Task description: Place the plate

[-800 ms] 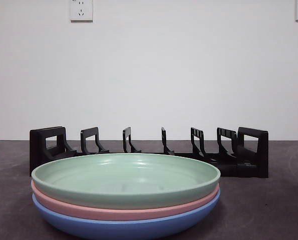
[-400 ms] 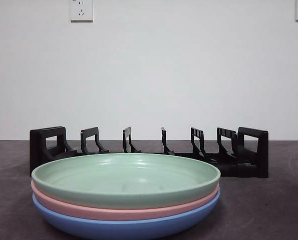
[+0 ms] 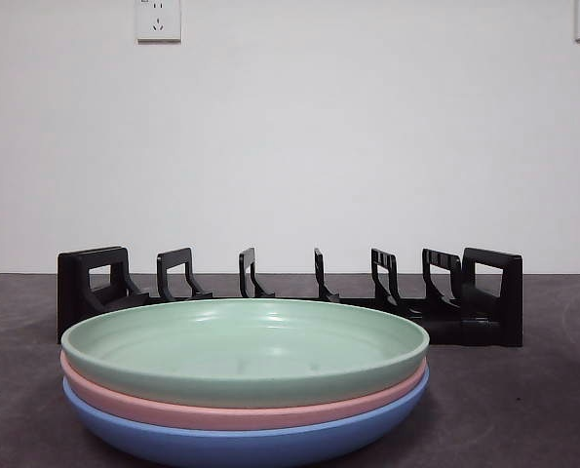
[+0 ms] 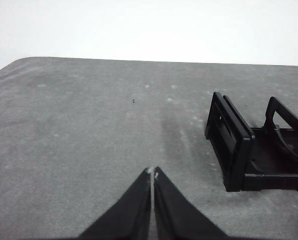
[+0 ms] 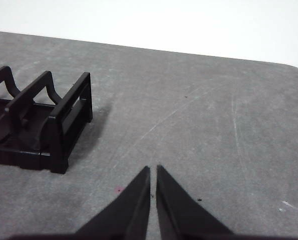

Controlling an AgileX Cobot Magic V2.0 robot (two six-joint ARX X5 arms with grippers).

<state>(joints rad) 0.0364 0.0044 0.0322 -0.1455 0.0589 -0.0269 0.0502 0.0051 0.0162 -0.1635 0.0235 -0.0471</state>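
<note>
Three plates are stacked close to the front camera: a green plate [image 3: 244,346] on top, a pink plate [image 3: 221,411] under it, a blue plate [image 3: 241,444] at the bottom. Behind the stack stands a black slotted rack [image 3: 290,292], with no plate in it. The rack's end shows in the left wrist view [image 4: 239,145] and in the right wrist view [image 5: 43,125]. My left gripper [image 4: 152,172] is shut over bare table beside one end of the rack. My right gripper [image 5: 153,169] is shut over bare table beside the other end. Neither holds anything.
The dark grey table [image 3: 523,409] stretches to a white wall with two sockets [image 3: 159,19]. The table's rounded corners show in both wrist views [image 4: 18,65].
</note>
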